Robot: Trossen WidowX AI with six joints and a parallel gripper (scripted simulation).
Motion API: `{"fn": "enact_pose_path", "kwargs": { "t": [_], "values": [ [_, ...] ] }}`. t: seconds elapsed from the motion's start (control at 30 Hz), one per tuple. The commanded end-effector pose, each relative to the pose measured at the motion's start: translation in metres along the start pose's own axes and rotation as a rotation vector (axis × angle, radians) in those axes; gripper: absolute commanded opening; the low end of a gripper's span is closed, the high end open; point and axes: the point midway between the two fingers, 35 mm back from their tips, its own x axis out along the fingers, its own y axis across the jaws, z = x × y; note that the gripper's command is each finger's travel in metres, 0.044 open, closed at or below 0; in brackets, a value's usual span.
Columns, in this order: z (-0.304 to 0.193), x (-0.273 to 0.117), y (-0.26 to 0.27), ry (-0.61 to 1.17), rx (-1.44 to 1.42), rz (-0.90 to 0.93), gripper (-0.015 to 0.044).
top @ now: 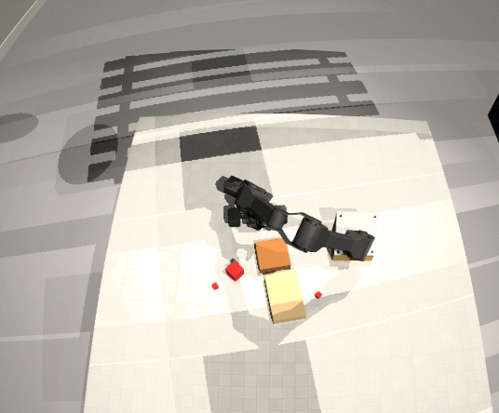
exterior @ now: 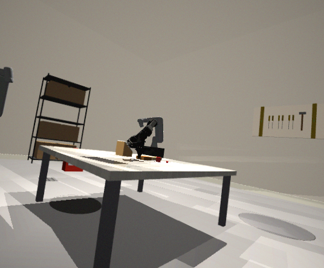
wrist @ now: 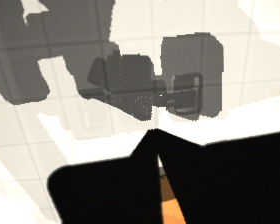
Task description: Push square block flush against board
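The orange square block (top: 272, 255) (wrist: 173, 214) lies flat on the table. The pale tan board (top: 284, 289) lies below it in the top view. Their facing sides run almost parallel and very close; I cannot tell whether they touch. The block sits slightly left of the board, so their left and right edges are not quite in line. My gripper (top: 257, 227) (wrist: 153, 134) is shut and empty, above the block's upper-left side in the top view. In the wrist view the dark fingers hide most of the block. In the exterior view the parts are small and partly hidden.
A red cube (top: 235, 270) (exterior: 158, 159) lies left of the block. Small red cubes lie farther left (top: 215, 286) and right of the board (top: 318, 295). A box with a white, dotted top (top: 357, 222) stands by the arm's base. Shadows cross the table.
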Motion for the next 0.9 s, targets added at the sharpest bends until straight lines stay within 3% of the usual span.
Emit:
{"fn": "enact_pose_path", "kwargs": {
  "t": [0.0,0.27,0.87],
  "values": [
    [0.001,-0.034,0.003,-0.012,-0.009,0.009,0.0000],
    [0.001,-0.043,0.005,-0.015,-0.028,0.024,0.0000],
    [-0.039,-0.044,0.021,-0.021,-0.645,0.013,0.0000]
  ]
}}
